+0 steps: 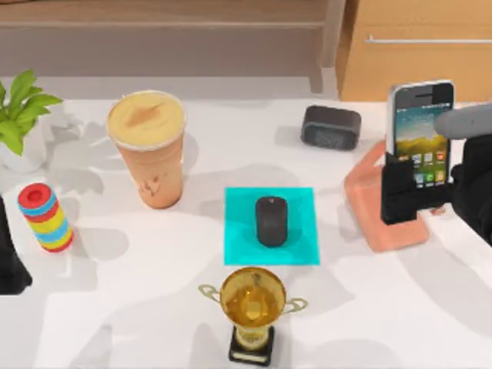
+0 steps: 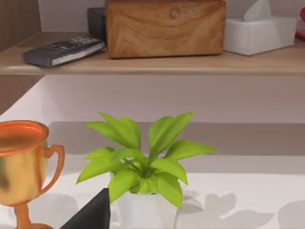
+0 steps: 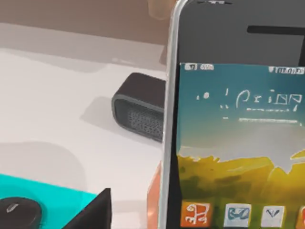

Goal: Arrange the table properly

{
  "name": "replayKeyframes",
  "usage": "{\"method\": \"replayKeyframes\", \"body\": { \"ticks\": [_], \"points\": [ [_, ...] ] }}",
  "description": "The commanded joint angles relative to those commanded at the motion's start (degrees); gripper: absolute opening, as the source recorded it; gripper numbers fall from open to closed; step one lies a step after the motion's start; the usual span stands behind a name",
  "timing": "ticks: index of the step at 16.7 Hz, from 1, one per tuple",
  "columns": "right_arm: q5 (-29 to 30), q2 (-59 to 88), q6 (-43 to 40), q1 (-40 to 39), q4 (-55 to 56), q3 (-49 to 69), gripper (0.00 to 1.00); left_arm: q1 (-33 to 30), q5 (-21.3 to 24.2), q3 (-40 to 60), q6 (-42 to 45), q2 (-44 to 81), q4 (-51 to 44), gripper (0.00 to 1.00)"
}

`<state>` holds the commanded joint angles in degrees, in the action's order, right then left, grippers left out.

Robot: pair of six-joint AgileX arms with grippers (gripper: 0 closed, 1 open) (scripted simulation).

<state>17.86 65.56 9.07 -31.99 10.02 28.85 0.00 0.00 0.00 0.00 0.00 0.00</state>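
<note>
The white table (image 1: 115,307) carries a cyan mat (image 1: 296,234) at its middle with a black mouse (image 1: 271,221) on it. At the right, my right gripper (image 1: 415,192) is open around the lower part of an upright smartphone (image 1: 419,123), just over a salmon phone stand (image 1: 380,204). Whether the phone rests in the stand I cannot tell. The lit phone (image 3: 238,143) looms close in the right wrist view. My left arm (image 1: 8,261) is parked at the table's left edge.
An iced-coffee cup (image 1: 150,146), a potted plant (image 1: 19,115), a stack of coloured rings (image 1: 46,217), a gold trophy (image 1: 252,307) and a dark speaker (image 1: 330,127) stand about. A wooden cabinet (image 1: 415,46) rises behind. A shelf holds a remote (image 2: 62,50), wooden box (image 2: 164,26) and tissue box (image 2: 259,33).
</note>
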Motion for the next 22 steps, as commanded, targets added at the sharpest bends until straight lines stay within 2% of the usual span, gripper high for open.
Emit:
{"method": "replayKeyframes", "body": {
  "ticks": [5, 9, 22],
  "points": [
    [-0.2, -0.4, -0.1, 0.5, 0.0, -0.1, 1.0, 0.0, 0.0, 0.0, 0.0, 0.0, 0.0, 1.0],
    [-2.1, -7.2, -1.0, 3.8, -1.1, -3.1, 1.0, 0.0, 0.0, 0.0, 0.0, 0.0, 0.0, 1.0],
    [-14.8, -55.2, -7.5, 26.5, -8.3, -23.9, 1.0, 0.0, 0.0, 0.0, 0.0, 0.0, 0.0, 1.0]
  ]
}}
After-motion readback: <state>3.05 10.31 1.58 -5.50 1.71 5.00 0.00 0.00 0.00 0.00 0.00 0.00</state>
